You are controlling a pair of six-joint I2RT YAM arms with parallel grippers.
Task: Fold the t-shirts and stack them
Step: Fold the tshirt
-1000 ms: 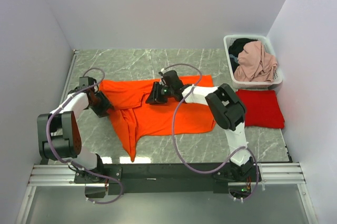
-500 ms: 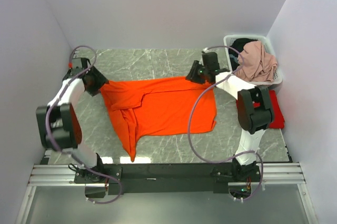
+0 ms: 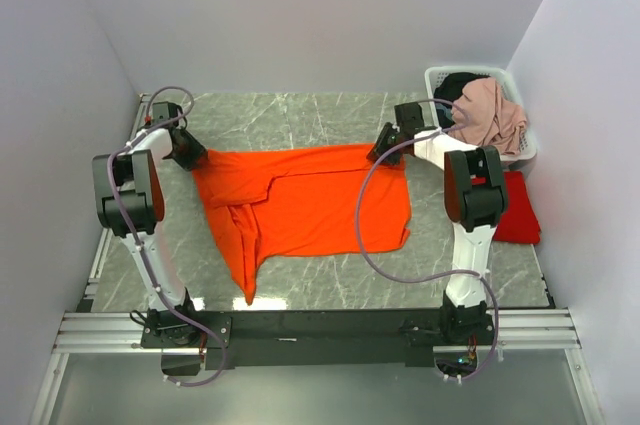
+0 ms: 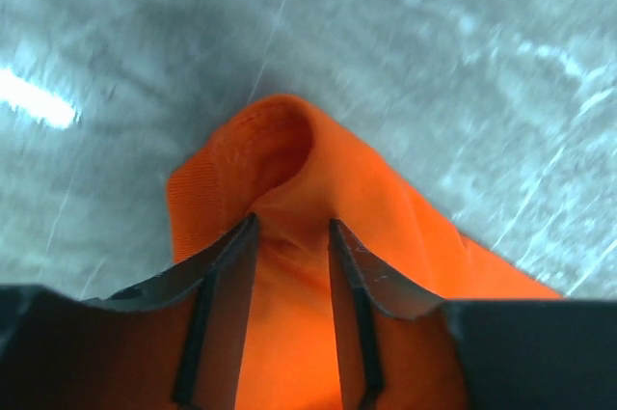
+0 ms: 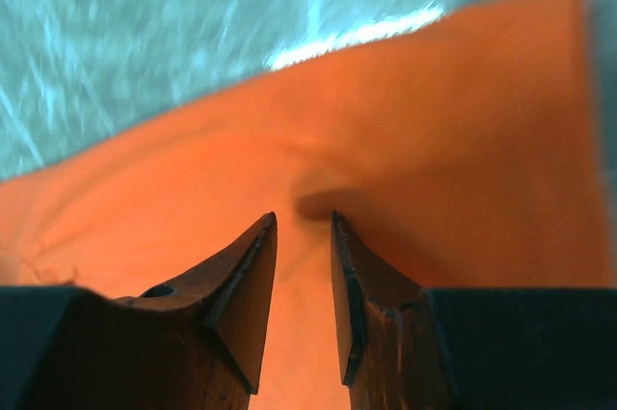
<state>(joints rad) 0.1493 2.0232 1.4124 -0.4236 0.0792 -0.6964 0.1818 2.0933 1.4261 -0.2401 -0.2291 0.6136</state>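
The orange t-shirt (image 3: pixel 310 200) lies spread on the marble table, its far edge pulled straight and a long flap trailing toward the near edge. My left gripper (image 3: pixel 192 155) is part open at the shirt's far left corner. In the left wrist view, orange cloth (image 4: pixel 280 140) bunches between the fingers of that gripper (image 4: pixel 292 227). My right gripper (image 3: pixel 378 155) is part open over the far right corner, and the right wrist view shows cloth (image 5: pixel 434 121) lying beneath its parted tips (image 5: pixel 304 217). The red t-shirt (image 3: pixel 520 215) lies folded at the right, partly hidden behind my right arm.
A white laundry basket (image 3: pixel 436 73) holding pink and dark clothes stands at the far right corner. Walls close in the table on the left, the far side and the right. A metal rail runs along the near edge.
Both grippers have moved outward and toward the far side. The right gripper went from mid-shirt to the far right corner.
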